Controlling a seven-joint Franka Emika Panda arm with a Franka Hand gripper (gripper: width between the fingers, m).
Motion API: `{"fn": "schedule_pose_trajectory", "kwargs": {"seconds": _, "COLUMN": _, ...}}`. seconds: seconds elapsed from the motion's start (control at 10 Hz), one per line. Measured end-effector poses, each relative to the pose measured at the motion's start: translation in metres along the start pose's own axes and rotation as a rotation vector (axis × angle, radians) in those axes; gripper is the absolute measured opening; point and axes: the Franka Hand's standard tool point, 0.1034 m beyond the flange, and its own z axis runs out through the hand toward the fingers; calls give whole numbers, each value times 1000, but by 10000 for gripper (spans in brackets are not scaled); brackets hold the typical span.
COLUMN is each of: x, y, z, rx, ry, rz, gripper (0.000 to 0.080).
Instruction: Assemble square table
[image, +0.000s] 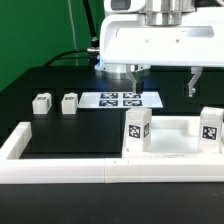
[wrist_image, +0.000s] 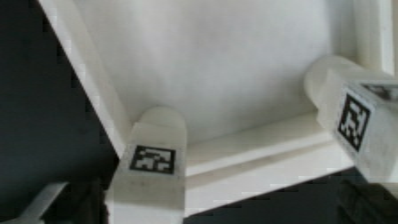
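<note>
The white square table top (image: 172, 146) lies on the black table at the exterior view's right, rim up. Two tagged white legs stand upright in its corner sockets, one (image: 137, 127) nearer the middle and one (image: 210, 125) at the right. Two loose leg blocks (image: 41, 102) (image: 69, 102) sit at the left. My gripper (image: 163, 80) hangs above the top's front part, open and empty. The wrist view looks down on the top (wrist_image: 214, 70) and both standing legs (wrist_image: 153, 165) (wrist_image: 361, 112); one grey fingertip (wrist_image: 43, 205) shows at the picture's edge.
The marker board (image: 122, 99) lies flat behind the table top, well behind the gripper. A long white border rail (image: 60, 168) runs along the front and up the left side. A black cable hangs at the back left.
</note>
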Motion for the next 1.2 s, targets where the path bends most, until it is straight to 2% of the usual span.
{"fn": "schedule_pose_trajectory", "kwargs": {"seconds": 0.2, "x": -16, "y": 23, "z": 16, "rx": -23, "ry": 12, "rz": -190, "gripper": 649}}
{"fn": "schedule_pose_trajectory", "kwargs": {"seconds": 0.3, "x": -15, "y": 33, "z": 26, "rx": -35, "ry": -1, "rz": -248, "gripper": 649}}
{"fn": "schedule_pose_trajectory", "kwargs": {"seconds": 0.5, "x": -19, "y": 46, "z": 59, "rx": -58, "ry": -34, "rz": -240, "gripper": 649}}
{"fn": "schedule_pose_trajectory", "kwargs": {"seconds": 0.6, "x": -21, "y": 49, "z": 73, "rx": -52, "ry": -49, "rz": -217, "gripper": 649}}
{"fn": "schedule_pose_trajectory", "kwargs": {"seconds": 0.7, "x": -23, "y": 49, "z": 81, "rx": -35, "ry": -56, "rz": -187, "gripper": 649}}
{"fn": "schedule_pose_trajectory", "kwargs": {"seconds": 0.8, "x": -23, "y": 48, "z": 85, "rx": -24, "ry": -41, "rz": -156, "gripper": 649}}
{"fn": "schedule_pose_trajectory", "kwargs": {"seconds": 1.0, "x": -23, "y": 43, "z": 88, "rx": -23, "ry": -28, "rz": -152, "gripper": 649}}
{"fn": "schedule_pose_trajectory", "kwargs": {"seconds": 1.1, "x": -23, "y": 44, "z": 89, "rx": -23, "ry": -28, "rz": -151, "gripper": 527}}
{"fn": "schedule_pose_trajectory", "kwargs": {"seconds": 1.2, "x": -24, "y": 44, "z": 89, "rx": -24, "ry": -28, "rz": -151, "gripper": 527}}
